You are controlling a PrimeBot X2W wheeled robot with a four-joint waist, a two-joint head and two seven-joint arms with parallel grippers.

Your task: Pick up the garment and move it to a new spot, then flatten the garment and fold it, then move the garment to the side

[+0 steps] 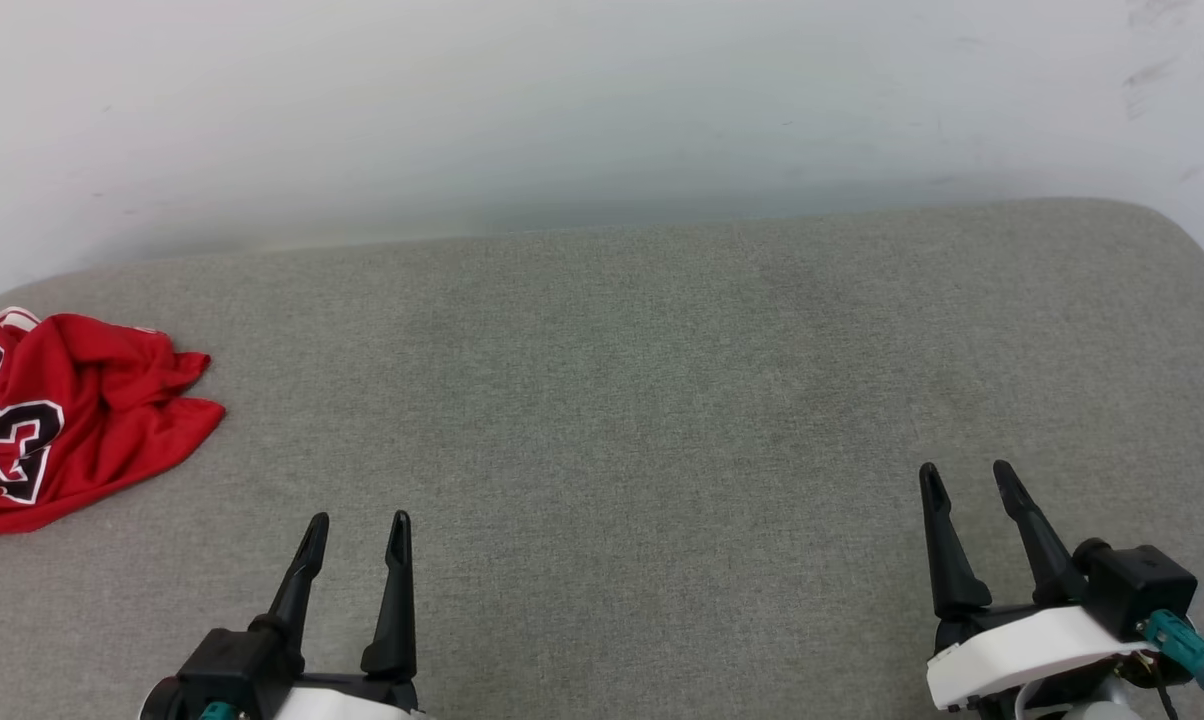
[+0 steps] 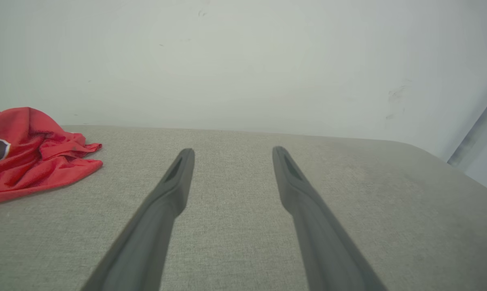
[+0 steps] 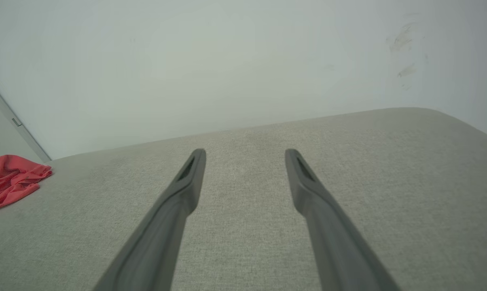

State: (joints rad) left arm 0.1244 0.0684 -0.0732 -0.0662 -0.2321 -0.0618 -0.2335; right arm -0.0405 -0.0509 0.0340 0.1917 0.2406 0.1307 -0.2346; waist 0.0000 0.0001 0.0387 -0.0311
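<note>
The garment point(image 1: 92, 420) lies crumpled far left, probably front up.

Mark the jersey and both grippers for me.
jersey point(image 1: 102, 420): head view, red cloth just right of the number.
left gripper point(image 1: 358, 520): head view, midway between its open fingertips.
right gripper point(image 1: 965, 470): head view, midway between its open fingertips.
</note>
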